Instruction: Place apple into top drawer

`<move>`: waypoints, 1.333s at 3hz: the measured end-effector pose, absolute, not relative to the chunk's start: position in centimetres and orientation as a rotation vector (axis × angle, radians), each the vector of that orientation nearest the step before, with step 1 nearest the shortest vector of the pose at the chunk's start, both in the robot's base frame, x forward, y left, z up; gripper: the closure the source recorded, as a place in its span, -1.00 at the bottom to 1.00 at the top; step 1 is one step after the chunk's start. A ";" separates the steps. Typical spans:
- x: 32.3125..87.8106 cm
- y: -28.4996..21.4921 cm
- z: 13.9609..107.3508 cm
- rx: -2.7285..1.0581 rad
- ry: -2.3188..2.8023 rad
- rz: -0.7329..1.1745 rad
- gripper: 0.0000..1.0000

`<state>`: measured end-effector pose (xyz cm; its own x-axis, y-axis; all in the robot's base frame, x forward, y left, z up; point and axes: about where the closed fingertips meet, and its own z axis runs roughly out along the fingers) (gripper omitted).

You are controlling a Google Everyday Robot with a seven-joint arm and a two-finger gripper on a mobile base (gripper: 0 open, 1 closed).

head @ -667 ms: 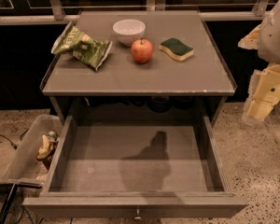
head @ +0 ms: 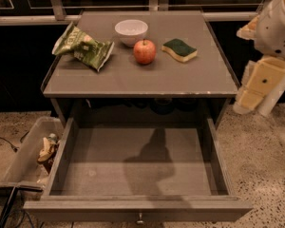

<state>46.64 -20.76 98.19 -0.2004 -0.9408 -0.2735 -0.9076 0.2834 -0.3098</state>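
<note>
The red apple [head: 145,52] stands upright on the grey table top [head: 133,80], just in front of a white bowl [head: 131,31] and left of a sponge. The top drawer [head: 137,167] is pulled fully open below the table top and its inside is bare; a small brass knob [head: 140,218] shows on its front panel. My right gripper is open and in view. Its cream fingers and white wrist show at the right edge, beside the table's right side and well apart from the apple. The arm's shadow falls on the drawer floor.
A green snack bag [head: 81,46] lies on the table's left part. A green and yellow sponge [head: 179,50] lies at the right. A clear plastic bin [head: 31,156] with scraps stands on the speckled floor left of the drawer. Dark windows run behind the table.
The gripper at the right has shifted slightly up and left. The apple, the drawer and the other things have not moved.
</note>
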 end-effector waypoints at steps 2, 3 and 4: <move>54.2 -17.4 98.1 -1.488 1.972 0.034 -1.00; 54.2 -17.4 98.1 -1.488 1.972 0.034 -1.00; 55.3 -16.6 97.8 -1.487 1.952 0.050 -1.00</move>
